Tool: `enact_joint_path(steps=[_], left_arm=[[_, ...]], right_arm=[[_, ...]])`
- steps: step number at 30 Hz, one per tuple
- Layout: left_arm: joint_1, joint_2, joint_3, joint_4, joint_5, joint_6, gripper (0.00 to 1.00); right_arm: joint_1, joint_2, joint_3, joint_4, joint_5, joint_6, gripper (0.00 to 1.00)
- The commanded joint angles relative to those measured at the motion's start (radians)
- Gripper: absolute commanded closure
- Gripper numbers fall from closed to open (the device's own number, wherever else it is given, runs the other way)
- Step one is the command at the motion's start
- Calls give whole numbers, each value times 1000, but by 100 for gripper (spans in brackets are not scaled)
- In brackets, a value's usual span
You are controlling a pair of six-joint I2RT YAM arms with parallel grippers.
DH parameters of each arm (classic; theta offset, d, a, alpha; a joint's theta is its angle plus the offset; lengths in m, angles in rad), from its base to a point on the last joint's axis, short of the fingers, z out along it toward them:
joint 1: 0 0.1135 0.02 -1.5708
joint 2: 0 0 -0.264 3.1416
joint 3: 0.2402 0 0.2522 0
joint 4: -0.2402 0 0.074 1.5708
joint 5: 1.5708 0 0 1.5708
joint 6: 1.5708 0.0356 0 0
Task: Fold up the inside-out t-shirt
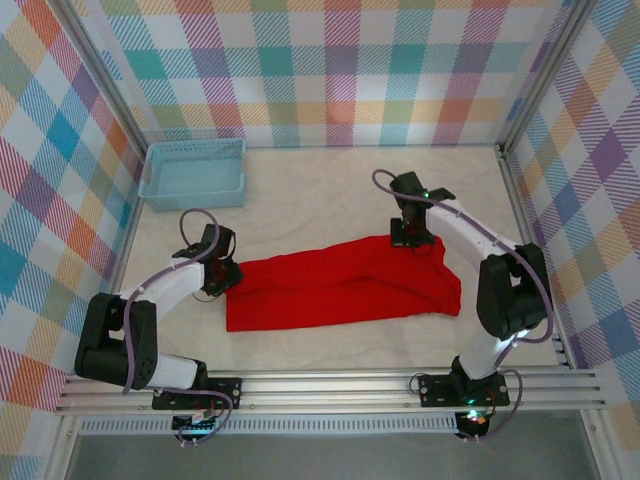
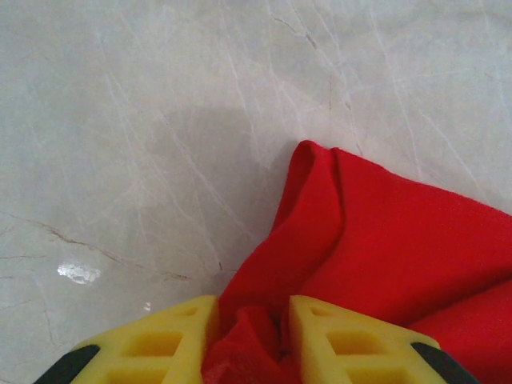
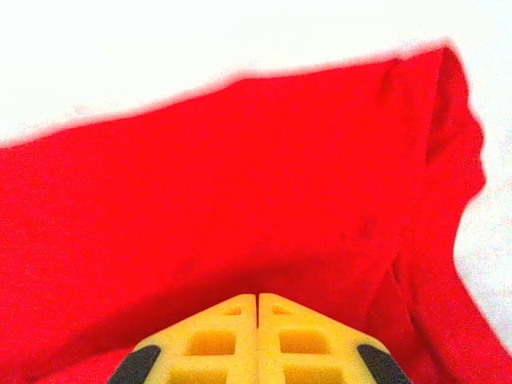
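My left gripper [image 2: 252, 332] pinches the left end of the red t-shirt [image 1: 340, 290], which lies bunched lengthwise across the table [image 1: 330, 190]. My right gripper [image 3: 257, 308] is fully closed over its far right edge.

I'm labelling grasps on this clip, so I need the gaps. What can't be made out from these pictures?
Left wrist view: the left hand pinches the t-shirt, but how much cloth it holds is hidden by its fingers and cut off by the bottom edge.
Right wrist view: the right hand is shut; whether cloth is caught between its fingers cannot be told.
Top view: which side of the t-shirt faces out is too small to tell.
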Motion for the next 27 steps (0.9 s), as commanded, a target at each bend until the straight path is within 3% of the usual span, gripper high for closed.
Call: enact_joint_path(steps=[1,4,9,13,17,21,27], left_arm=[[-12,-30,-16,-30,-21,7,71],[-11,-34,-10,-41,-22,10,69],[-16,-73,10,-79,-31,26,55],[-48,-164,51,-142,-98,42,46],[-136,-196,114,-158,-102,73,39],[-200,-116,162,-110,-50,76,33],[-208,75,193,-38,-6,49,26]], right_arm=[[13,79,81,-26,23,-66,100],[19,151,148,-54,49,-72,99],[14,162,158,-77,106,-60,57],[-21,66,88,-75,127,-39,33],[-83,-59,-64,-24,44,-13,13],[-150,-97,-182,19,-65,24,4],[-199,-15,-259,60,-97,88,0]])
